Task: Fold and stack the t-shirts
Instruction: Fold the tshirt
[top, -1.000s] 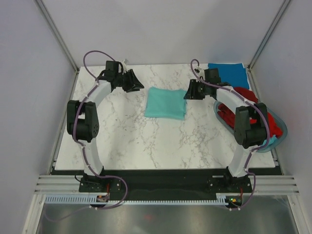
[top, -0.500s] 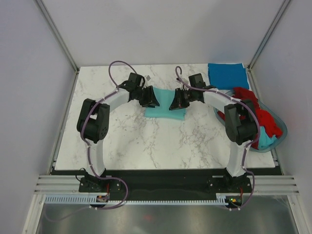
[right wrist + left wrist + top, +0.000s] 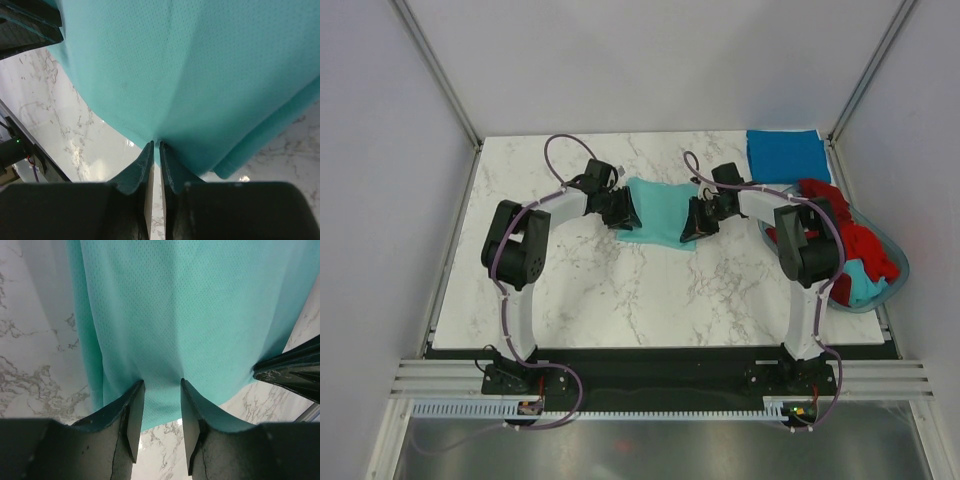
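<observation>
Tabletop: white marble-look table point(image 3: 580, 290), plain pale walls point(image 3: 620, 60) on three sides, both arms bolted at the near edge.
Basket: translucent blue-grey oval basket point(image 3: 895, 270) hanging off the table's right edge, stuffed with red t-shirts point(image 3: 860, 245) plus a bit of teal cloth point(image 3: 865, 290) at its near end.
Light teal t-shirt: folded light teal t-shirt point(image 3: 658, 210) sits mid-table toward the back, lying flat between the two grippers. Its sides and near edge lie on the table.
Blue t-shirt: folded flat blue t-shirt point(image 3: 785, 155) in the far right corner, well apart from the teal one.
Left gripper: left gripper point(image 3: 157, 405) is at the shirt's left side. Jaws are only partway closed, and the fingers stand apart over the smooth cloth, not clamped on it.
Right gripper: right gripper point(image 3: 156, 150) is at the shirt's right side, jaws nearly touching, pinching a thin bit of the teal edge, with marble showing underneath.
</observation>
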Robot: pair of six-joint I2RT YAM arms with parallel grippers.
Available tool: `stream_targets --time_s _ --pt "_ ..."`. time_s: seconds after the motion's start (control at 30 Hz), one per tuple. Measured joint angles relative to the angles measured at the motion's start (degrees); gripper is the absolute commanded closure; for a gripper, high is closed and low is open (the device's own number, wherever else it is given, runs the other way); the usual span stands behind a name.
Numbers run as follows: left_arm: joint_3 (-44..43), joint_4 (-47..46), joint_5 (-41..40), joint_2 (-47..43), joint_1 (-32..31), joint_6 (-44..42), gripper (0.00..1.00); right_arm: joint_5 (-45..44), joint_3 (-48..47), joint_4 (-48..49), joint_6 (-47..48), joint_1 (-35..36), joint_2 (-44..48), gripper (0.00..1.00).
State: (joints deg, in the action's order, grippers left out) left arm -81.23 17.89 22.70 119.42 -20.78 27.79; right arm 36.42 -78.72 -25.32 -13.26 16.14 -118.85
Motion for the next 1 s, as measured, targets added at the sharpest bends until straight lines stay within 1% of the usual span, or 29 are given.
stream_targets --time_s 0.27,0.43,0.53,0.6,0.63,0.7,0.77,0.8,0.9,1.0 --pt "0.0 -0.2 -1.5 -0.4 0.0 0.0 0.56 -3.8 0.9 -0.9 0.6 -0.2 6.0 0.86" --pt "0.0 -0.2 -2.7 -0.5 0.0 0.0 0.56 -7.8 4.7 -1.3 1.1 -0.4 6.2 0.87" --pt "0.0 -0.2 -2.7 -0.5 0.0 0.0 0.56 -9.8 5.2 -1.8 1.1 -0.6 5.7 0.87" --pt "0.0 -0.2 -2.7 -0.6 0.0 0.0 0.55 -10.7 5.2 -1.7 1.0 -0.6 5.8 0.85" --pt "0.1 -0.2 -2.7 -0.7 0.0 0.0 0.55 -11.0 5.2 -1.7 1.0 -0.7 6.0 0.79" --pt "0.4 -0.1 -2.8 -1.3 0.1 0.0 0.54 -11.2 5.2 -1.9 0.7 -0.7 6.6 0.70" --pt "1.0 0.6 -3.2 -2.4 0.2 0.0 0.53 -11.6 5.1 -2.1 0.4 -0.8 8.1 0.66" --pt "1.1 1.3 -3.2 -3.0 0.3 0.0 0.53 -11.7 4.6 -2.5 0.2 -0.8 8.8 0.65" --pt "0.8 2.0 -3.1 -4.5 1.0 0.0 0.53 -12.8 0.9 -2.3 0.0 -0.9 9.2 0.70" --pt "-2.2 3.0 -2.6 -4.6 1.8 0.0 0.53 -13.3 -4.3 -1.4 -0.7 -1.2 8.7 0.71"
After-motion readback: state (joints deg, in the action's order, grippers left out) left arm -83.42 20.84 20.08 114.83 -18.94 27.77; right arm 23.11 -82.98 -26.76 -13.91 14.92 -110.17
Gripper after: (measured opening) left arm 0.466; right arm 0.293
